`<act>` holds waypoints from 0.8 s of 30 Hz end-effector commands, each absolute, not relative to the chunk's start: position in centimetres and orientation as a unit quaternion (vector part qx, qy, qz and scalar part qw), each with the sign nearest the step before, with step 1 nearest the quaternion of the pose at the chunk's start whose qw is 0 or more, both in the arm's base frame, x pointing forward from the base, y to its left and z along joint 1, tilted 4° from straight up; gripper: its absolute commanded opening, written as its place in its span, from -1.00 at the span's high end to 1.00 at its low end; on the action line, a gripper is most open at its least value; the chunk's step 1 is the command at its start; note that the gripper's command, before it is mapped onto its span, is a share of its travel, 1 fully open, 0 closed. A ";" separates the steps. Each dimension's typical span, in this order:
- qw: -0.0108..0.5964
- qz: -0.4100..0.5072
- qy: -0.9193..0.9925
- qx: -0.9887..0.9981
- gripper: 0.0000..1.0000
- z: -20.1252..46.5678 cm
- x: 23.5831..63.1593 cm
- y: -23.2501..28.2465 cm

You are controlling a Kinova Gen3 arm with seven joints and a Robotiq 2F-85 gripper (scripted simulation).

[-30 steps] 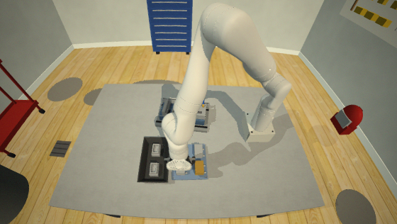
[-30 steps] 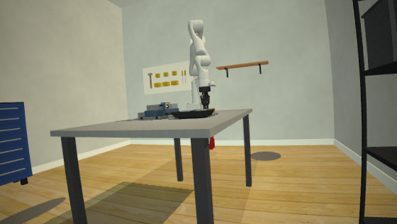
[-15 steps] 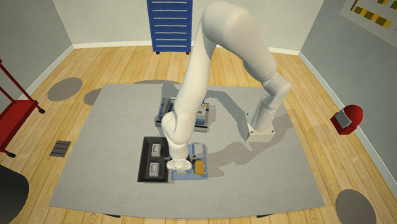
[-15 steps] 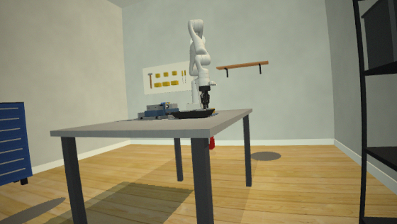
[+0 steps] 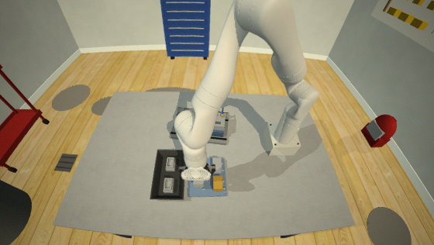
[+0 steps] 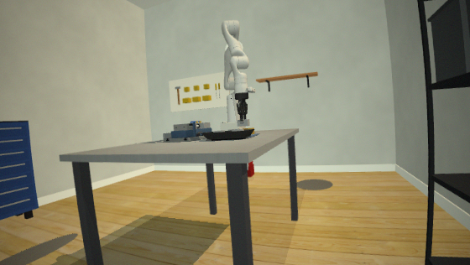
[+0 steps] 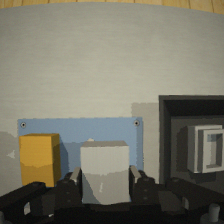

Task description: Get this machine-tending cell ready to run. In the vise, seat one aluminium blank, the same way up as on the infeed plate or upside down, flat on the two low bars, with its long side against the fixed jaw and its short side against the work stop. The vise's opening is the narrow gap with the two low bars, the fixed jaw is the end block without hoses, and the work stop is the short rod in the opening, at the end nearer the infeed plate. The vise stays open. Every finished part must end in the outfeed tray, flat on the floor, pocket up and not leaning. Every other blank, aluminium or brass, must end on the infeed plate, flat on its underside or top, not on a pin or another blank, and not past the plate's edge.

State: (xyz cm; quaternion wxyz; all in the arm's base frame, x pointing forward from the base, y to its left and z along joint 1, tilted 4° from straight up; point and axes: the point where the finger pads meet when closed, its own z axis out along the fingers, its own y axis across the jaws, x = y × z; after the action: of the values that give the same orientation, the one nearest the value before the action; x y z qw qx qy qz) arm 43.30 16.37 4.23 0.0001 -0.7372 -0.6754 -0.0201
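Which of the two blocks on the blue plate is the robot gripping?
The pale grey block, clamped in the gripper. The yellow block stands apart beside it, untouched.

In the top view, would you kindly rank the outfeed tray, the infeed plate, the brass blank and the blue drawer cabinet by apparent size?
1. Blue drawer cabinet, though only partly in frame.
2. Outfeed tray.
3. Infeed plate, partly hidden by the arm; the tray-plate order is therefore unsure.
4. Brass blank.

Workshop surroundings
A blue drawer cabinet (image 5: 185, 27) stands by the wall; a red cart (image 5: 19, 125) waits left.
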 end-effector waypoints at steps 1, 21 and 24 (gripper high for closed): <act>-0.005 -0.032 -0.675 -0.737 1.00 6.4 43.9 16.5; -0.005 -0.032 -0.675 -0.737 1.00 10.8 43.7 16.3; -0.005 -0.032 -0.675 -0.737 1.00 10.8 43.7 16.3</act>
State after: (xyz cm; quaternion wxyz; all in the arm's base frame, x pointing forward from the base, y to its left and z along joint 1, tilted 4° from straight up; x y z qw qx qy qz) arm 43.60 16.32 10.64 -0.0040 -0.7375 -0.6747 -0.0301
